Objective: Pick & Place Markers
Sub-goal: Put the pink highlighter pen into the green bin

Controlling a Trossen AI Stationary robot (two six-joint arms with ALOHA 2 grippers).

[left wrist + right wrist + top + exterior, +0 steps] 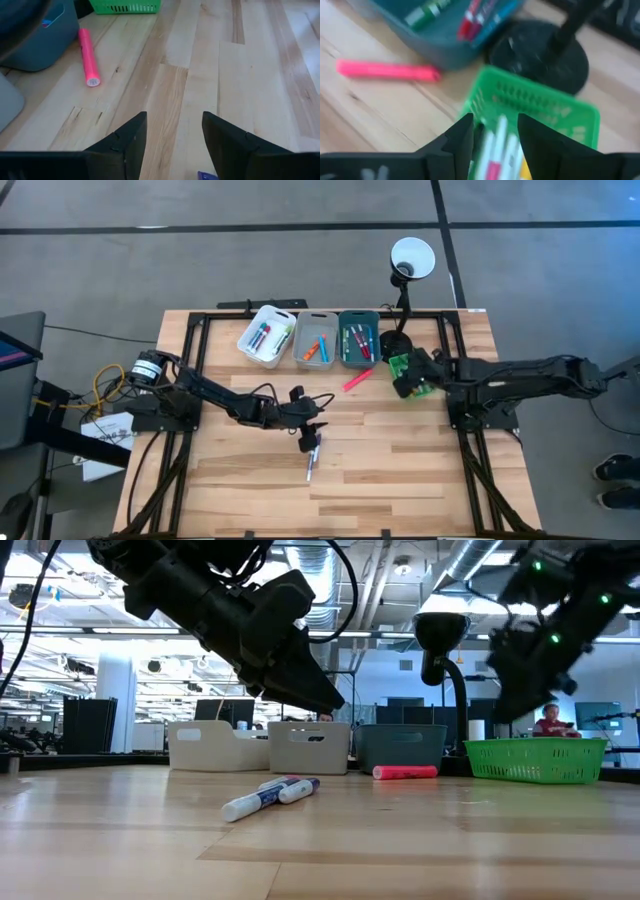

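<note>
Two markers (270,795), white with blue and purple ends, lie side by side on the wooden table near its middle (312,463). My left gripper (309,438) hovers just above their far ends, open and empty (174,117); only a purple tip (206,176) shows under it. A pink marker (357,380) lies flat in front of the teal bin (358,338). My right gripper (495,122) hangs open over the green basket (408,373), where white, pink and yellow markers (499,145) lie. More markers fill the white (264,335) and grey (316,340) bins.
A black desk lamp (405,275) stands on its round base (540,55) just behind the green basket, close to my right gripper. The three bins line the far edge. Bare wood stretches across the near half (380,480). A person (552,720) sits in the room beyond.
</note>
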